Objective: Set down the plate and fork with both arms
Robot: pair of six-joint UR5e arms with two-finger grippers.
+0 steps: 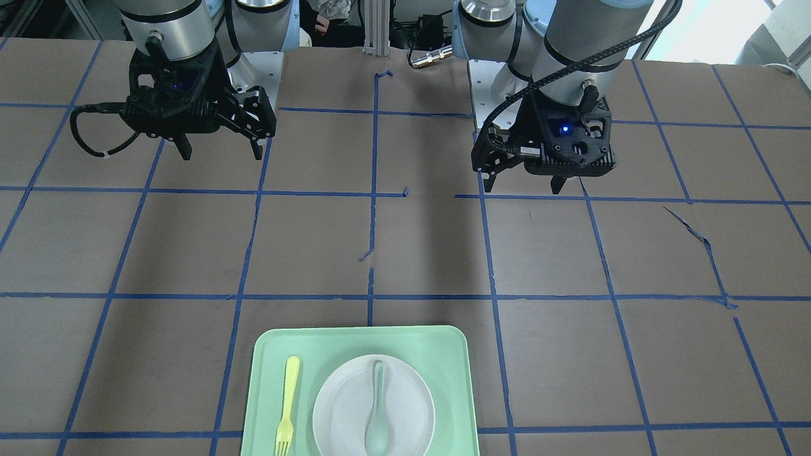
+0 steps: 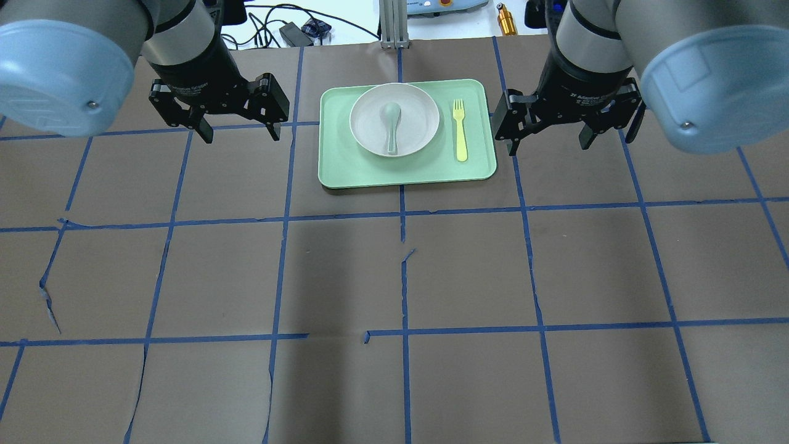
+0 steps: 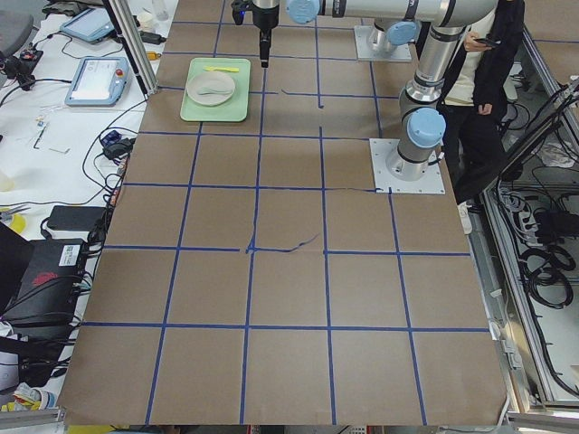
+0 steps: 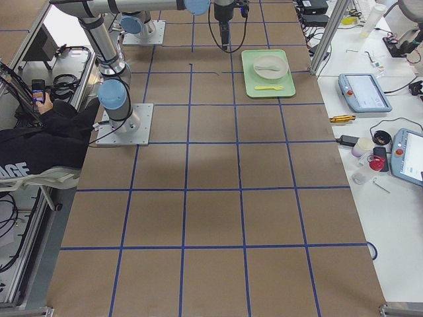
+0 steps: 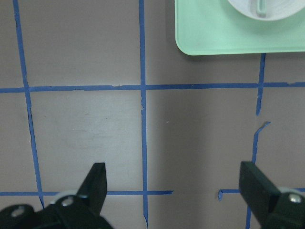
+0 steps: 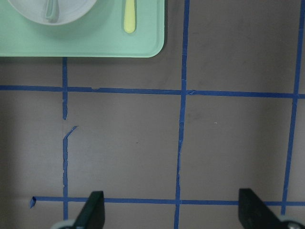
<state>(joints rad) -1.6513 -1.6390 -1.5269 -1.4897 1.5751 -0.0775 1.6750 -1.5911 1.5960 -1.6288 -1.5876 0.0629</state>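
Both arms up over the table (image 2: 394, 277), brown top w/ blue tape grid. Left gripper (image 2: 240, 132) hangs on the robot's left side of the tray (image 2: 407, 169), fingers spread wide, nothing between them. Right gripper (image 2: 548, 145) mirrors it on the other side, near the tray's right edge, fingers also wide apart and empty. Blue light showing on each gripper body in the front-facing view. Neither touches the tray or anything on it.

Tray sits at the table's far side from the robot, approx. centre, mint green w/ rounded corners. Plate (image 2: 422, 117) lies flat on the tray, toward its left half as the robot sees it. A grey-green spoon (image 2: 391, 123) rests inside the plate, bowl end away from the robot, handle pointing back toward it. Fork (image 2: 459, 131) lies flat on the tray just beside the plate, on the robot's right, apart from the rim, tines pointing away from the robot.

Wrist cams: each shows its own fingertips far apart at the bottom, bare table below, and a tray corner at the top.
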